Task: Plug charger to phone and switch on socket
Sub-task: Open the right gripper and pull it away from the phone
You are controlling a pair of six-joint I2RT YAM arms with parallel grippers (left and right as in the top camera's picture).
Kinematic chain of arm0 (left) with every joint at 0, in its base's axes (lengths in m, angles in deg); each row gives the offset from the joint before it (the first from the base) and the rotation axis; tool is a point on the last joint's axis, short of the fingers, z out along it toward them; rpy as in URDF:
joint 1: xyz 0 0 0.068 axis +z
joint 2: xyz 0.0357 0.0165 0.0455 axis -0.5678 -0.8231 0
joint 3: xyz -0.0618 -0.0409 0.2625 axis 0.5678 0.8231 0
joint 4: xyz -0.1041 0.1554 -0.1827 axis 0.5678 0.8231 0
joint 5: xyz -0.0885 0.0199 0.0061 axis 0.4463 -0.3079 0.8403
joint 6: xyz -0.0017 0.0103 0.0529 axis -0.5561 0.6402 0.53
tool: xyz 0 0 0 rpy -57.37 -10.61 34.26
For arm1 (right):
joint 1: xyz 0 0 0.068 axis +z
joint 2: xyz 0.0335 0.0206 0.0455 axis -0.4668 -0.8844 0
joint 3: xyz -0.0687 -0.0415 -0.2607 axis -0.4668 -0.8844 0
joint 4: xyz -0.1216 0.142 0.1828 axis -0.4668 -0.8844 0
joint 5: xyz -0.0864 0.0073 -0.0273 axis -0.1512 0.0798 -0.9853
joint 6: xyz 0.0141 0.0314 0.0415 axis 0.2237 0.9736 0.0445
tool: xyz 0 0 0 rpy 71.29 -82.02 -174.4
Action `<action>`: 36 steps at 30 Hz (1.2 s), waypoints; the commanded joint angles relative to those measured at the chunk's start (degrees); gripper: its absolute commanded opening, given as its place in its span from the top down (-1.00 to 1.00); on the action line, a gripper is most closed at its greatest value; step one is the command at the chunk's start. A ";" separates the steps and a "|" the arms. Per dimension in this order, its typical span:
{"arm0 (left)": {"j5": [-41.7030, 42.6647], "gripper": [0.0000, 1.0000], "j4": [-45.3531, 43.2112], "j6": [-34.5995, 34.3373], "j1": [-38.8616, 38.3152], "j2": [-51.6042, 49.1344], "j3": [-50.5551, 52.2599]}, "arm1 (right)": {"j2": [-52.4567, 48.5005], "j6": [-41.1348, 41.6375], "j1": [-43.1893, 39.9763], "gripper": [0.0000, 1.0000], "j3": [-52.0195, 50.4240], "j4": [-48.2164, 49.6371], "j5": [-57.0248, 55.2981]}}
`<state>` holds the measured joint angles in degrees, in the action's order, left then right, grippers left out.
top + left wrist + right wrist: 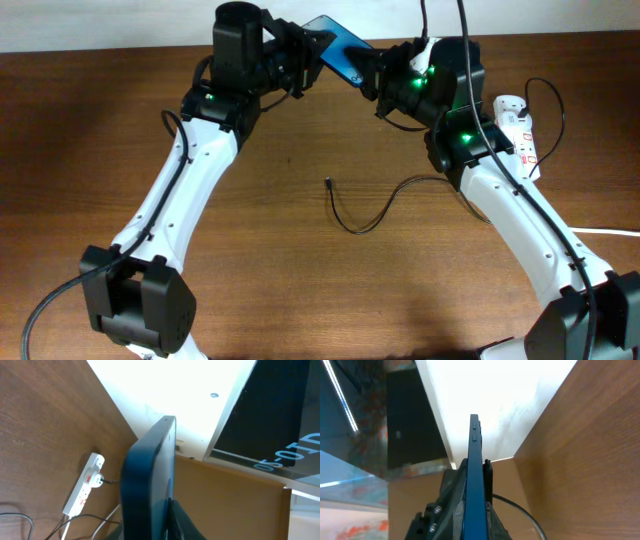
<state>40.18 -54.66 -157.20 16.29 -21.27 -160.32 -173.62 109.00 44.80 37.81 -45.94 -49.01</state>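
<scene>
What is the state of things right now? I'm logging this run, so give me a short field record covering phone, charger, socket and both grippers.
phone: lifted off the table, held between both grippers
left gripper: shut on one end of the phone
right gripper: shut on the other end
charger: lying on the table, plug tip free, not in the phone
socket: near the table's right edge; switch state unreadable

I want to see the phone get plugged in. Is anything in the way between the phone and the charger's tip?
Nothing visible is. The left gripper and right gripper hold the phone up near the far edge of the table. The charger tip lies nearer the camera, with only bare wood between them.
</scene>
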 commanded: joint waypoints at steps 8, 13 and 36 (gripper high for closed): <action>-3.85 1.00 -1.36 0.31 -0.42 2.08 -0.63 | 0.55 -3.37 2.25 0.81 0.37 -0.72 4.50; -3.89 1.00 -1.31 0.33 -0.39 2.08 -0.63 | 0.55 -3.37 2.12 0.46 0.37 -0.72 4.46; 25.31 1.00 6.12 32.74 10.47 2.08 -0.63 | 0.55 -54.25 -17.42 -0.90 0.37 -24.09 3.37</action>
<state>52.46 -48.94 -136.74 24.01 -21.25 -160.28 -173.62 69.04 26.81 38.01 -66.09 -45.34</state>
